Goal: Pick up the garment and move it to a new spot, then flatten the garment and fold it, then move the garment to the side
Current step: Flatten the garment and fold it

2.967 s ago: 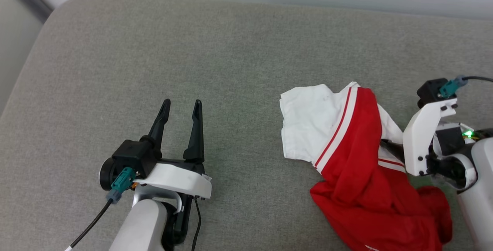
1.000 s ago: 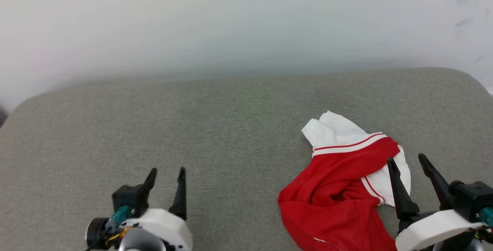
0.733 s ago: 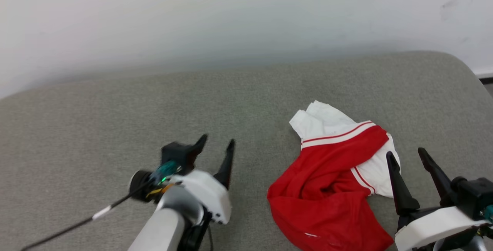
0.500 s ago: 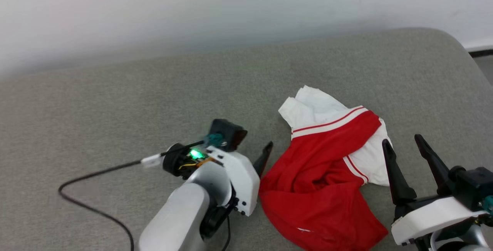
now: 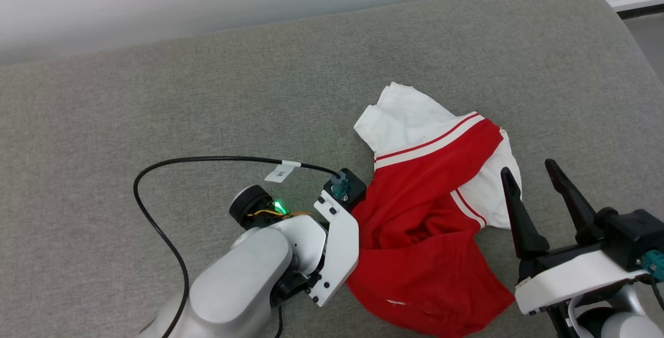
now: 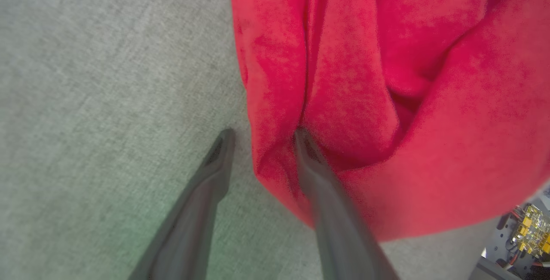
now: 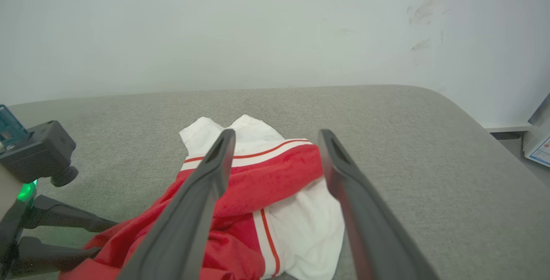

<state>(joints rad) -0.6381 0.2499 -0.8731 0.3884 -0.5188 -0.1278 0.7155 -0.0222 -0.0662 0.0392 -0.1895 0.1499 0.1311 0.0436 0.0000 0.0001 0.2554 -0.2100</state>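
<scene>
The garment (image 5: 430, 224) lies crumpled on the grey cushion (image 5: 207, 94), red body in front, white sleeves with red-white stripe trim behind. My left wrist (image 5: 334, 234) is tipped down at the garment's left edge and hides its fingers in the head view. In the left wrist view the left gripper (image 6: 263, 136) has its jaws apart, with a red fold (image 6: 275, 112) between them. One finger (image 6: 318, 172) presses into the cloth; the other rests on the cushion. My right gripper (image 5: 526, 168) stands open just right of the garment (image 7: 275, 177), touching nothing, and the right wrist view looks between its fingers (image 7: 277, 136).
A black cable (image 5: 155, 193) loops over the cushion left of my left arm. The cushion's rounded right edge (image 5: 622, 22) drops to the floor. A pale wall (image 7: 258, 26) runs behind it. A box corner (image 7: 539, 142) shows at the far right.
The head camera has turned and tipped down. My left arm has swung right to the garment's left edge and turned its fingers down over a red fold, narrowing slightly. The right gripper stays open beside the garment.
</scene>
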